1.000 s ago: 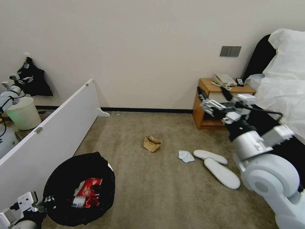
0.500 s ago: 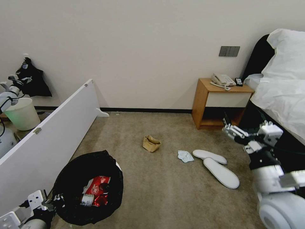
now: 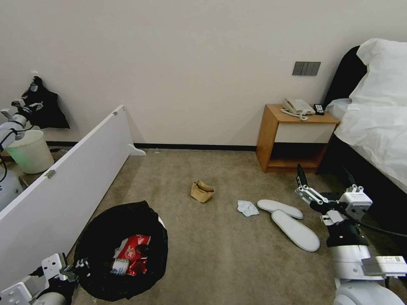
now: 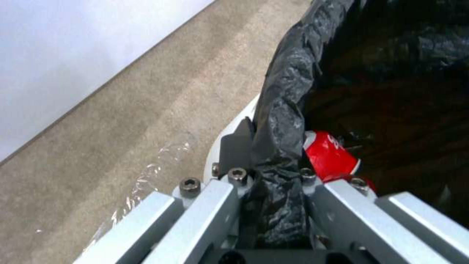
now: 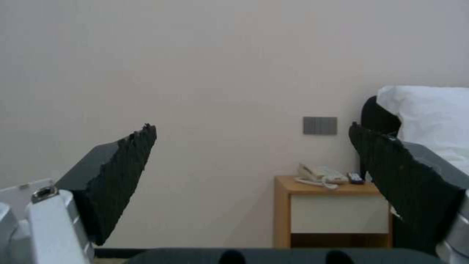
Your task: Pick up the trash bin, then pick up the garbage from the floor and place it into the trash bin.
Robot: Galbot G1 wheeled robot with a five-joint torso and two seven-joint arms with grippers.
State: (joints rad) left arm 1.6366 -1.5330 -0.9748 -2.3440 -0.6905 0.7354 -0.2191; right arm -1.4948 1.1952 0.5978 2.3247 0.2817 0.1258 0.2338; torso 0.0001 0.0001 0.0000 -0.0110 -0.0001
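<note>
The trash bin [image 3: 98, 237], lined with a black bag, hangs at lower left and holds a red snack packet [image 3: 135, 247] and a white can [image 4: 328, 157]. My left gripper [image 3: 76, 267] is shut on the bin's bag-covered rim [image 4: 279, 121]. On the carpet floor [image 3: 220, 258] lie a brown paper bag [image 3: 202, 191], a crumpled tissue [image 3: 247, 208] and two white slippers [image 3: 280, 208] [image 3: 296, 230]. My right gripper [image 3: 325, 178] is open and empty, in the air at the right, just beyond the slippers. Its dark fingers [image 5: 122, 172] point at the far wall.
A long white panel [image 3: 68, 178] leans along the left side, with a pale bucket [image 3: 30, 151] behind it. A wooden nightstand [image 3: 292, 140] with a phone stands at the back right. Next to it is a bed [image 3: 377, 127].
My right arm has come down from in front of the nightstand but is still well above the carpet by the slippers. The bin in my left gripper has shifted a little to the right.
</note>
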